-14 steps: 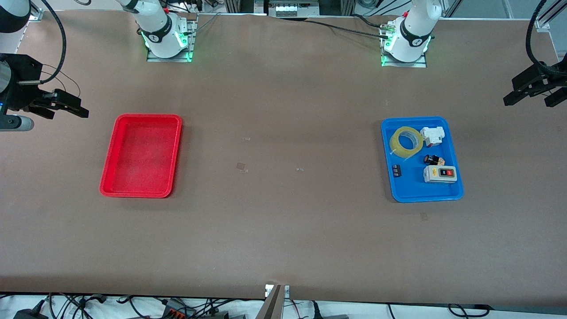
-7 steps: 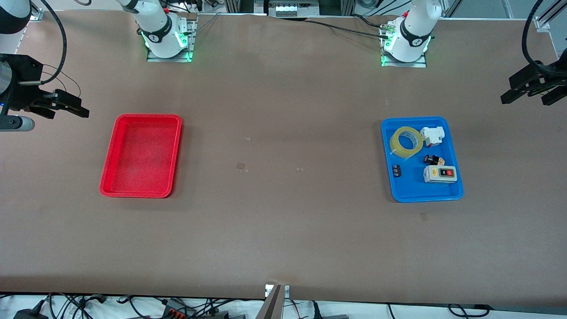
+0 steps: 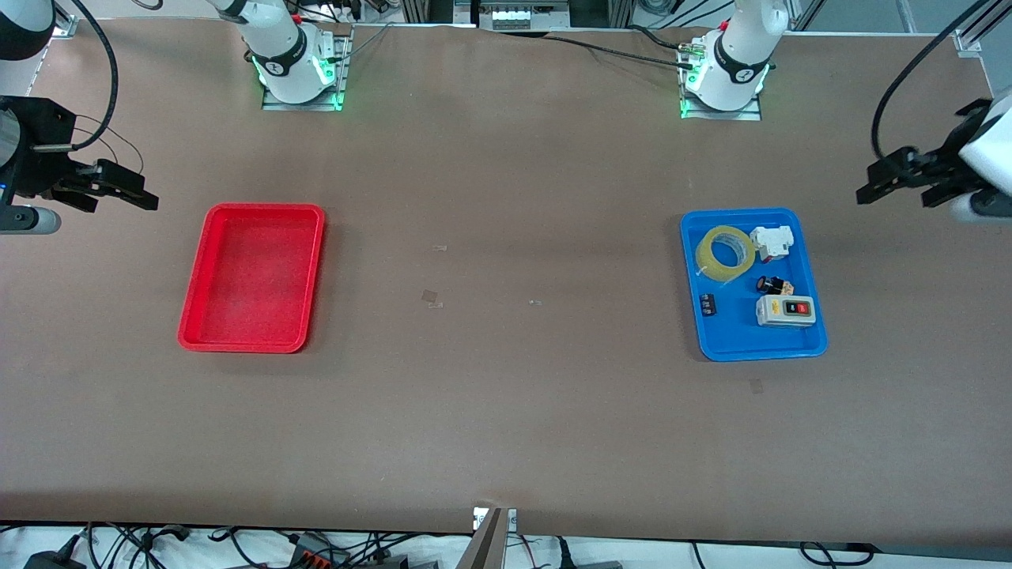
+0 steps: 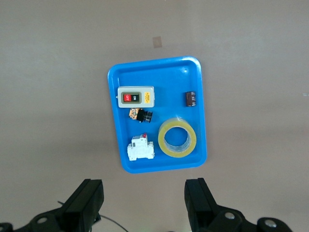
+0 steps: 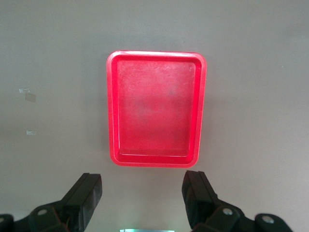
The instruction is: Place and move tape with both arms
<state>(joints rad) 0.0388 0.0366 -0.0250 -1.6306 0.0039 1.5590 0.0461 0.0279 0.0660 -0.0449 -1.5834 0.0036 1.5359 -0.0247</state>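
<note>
Left wrist view: I move the wide-open, empty left gripper (image 4: 145,203) toward the tape (image 4: 177,138) in the blue tray (image 4: 113,145); the right gripper (image 5: 143,195), open and empty, waits above the red tray (image 5: 112,106).

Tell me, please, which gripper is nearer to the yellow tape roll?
Left. The left gripper hovers near the blue tray holding the tape; the right gripper waits past the red tray.

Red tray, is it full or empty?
Empty. The red tray shows only its bare floor in the front and right wrist views; the tape lies in the blue tray.
</note>
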